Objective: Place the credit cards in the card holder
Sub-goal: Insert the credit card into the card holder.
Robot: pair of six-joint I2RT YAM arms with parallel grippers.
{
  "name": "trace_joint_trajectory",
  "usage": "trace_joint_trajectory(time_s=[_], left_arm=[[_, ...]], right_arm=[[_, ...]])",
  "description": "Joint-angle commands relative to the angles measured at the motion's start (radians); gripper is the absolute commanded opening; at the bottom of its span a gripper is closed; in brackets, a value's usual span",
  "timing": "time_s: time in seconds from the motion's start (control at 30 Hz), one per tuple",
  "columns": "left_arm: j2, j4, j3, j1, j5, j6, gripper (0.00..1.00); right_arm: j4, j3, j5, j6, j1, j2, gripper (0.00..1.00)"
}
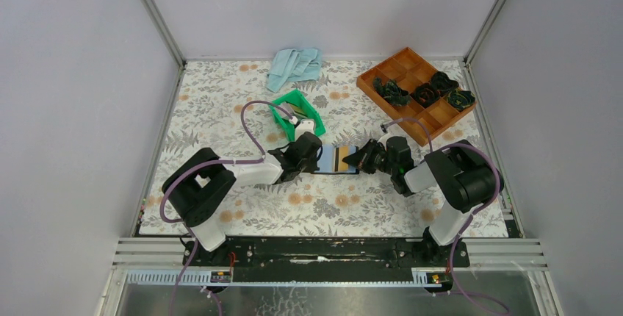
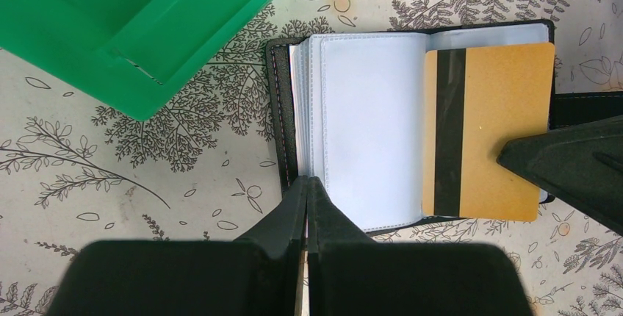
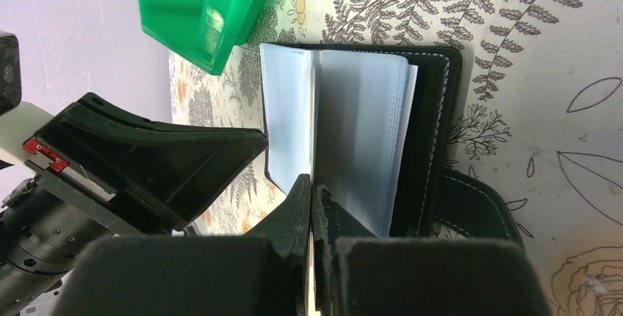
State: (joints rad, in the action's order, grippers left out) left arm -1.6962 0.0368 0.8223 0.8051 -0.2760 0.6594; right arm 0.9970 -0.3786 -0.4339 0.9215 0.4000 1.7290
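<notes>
Got the card holder (image 2: 367, 132) lying open on the table (image 2: 110, 176), just beside the green bin (image 2: 110, 22). Only seeing one gold card (image 2: 488, 131) across its right page, probably not fully tucked in. Seeing left jaws pressed together at the near edge, right jaws together too, touching the card's edge. Guessing early days.
</notes>
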Motion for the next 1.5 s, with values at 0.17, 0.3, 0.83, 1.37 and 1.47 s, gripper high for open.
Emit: trace_joint_trajectory(time_s=[0.17,0.3,0.83,1.37,1.47], left_arm=[[-0.018,-0.066,-0.030,0.001,-0.015,-0.015,0.00],[-0.015,-0.066,-0.026,0.001,-0.014,-0.015,0.00],[-0.023,-0.068,-0.020,0.002,-0.006,-0.012,0.00],[-0.026,-0.068,-0.014,0.003,-0.008,-0.014,0.00],[-0.026,-0.068,-0.015,0.003,-0.007,-0.012,0.00]], right_arm=[[0.053,0.002,-0.031,0.015,0.007,-0.021,0.00],[0.058,0.000,-0.034,0.016,0.006,-0.017,0.00],[0.180,0.020,-0.045,0.044,0.008,0.066,0.00],[0.010,0.017,0.028,-0.091,0.016,0.015,0.00],[-0.026,0.013,0.047,-0.114,0.015,0.003,0.00]])
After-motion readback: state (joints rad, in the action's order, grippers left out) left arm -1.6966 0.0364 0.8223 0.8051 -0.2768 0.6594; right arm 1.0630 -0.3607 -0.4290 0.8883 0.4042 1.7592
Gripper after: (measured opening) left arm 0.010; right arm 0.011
